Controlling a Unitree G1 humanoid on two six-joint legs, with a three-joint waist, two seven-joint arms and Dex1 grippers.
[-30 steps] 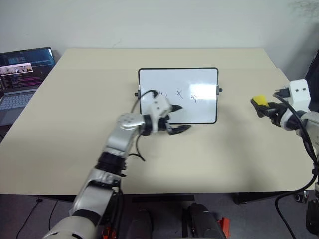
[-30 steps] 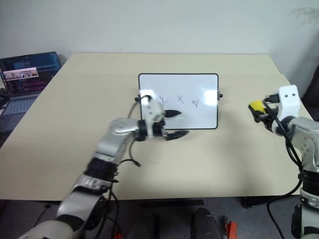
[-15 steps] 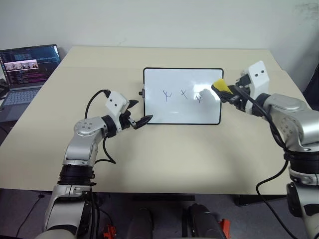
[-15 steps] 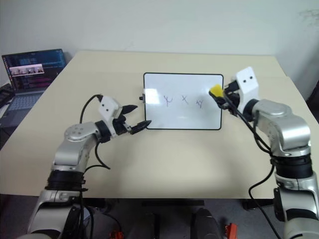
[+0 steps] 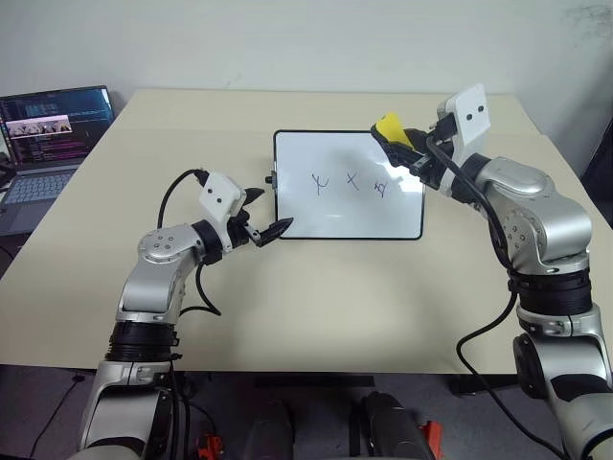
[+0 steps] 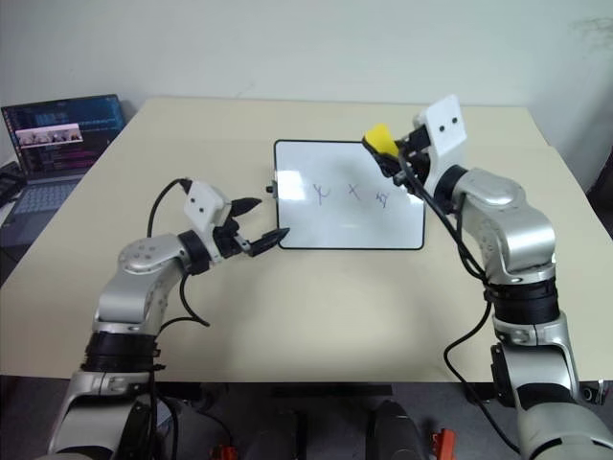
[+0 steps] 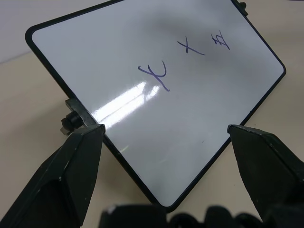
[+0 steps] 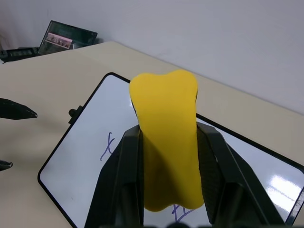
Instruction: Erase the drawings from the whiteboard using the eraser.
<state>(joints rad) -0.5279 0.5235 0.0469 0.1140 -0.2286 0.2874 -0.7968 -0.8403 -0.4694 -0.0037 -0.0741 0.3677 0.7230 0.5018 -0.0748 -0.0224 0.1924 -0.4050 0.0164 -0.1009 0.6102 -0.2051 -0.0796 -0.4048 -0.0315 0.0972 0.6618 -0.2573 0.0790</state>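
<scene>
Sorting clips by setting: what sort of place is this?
Probably an office or lab: a plain beige table, an open laptop beside it, and a black-framed glossy whiteboard under a bare white wall.

Light is bright, soft and even, seemingly from overhead, with only faint shadows on the table [image 5: 316, 297]. A streaky white glare lies on the glossy whiteboard [image 7: 199, 118] near its knobbed edge in the left wrist view. Close to the lens, the yellow eraser [image 8: 167, 137] looks soft-edged.

Bare tabletop [image 5: 316, 287] around the whiteboard [image 5: 349, 213]
</scene>
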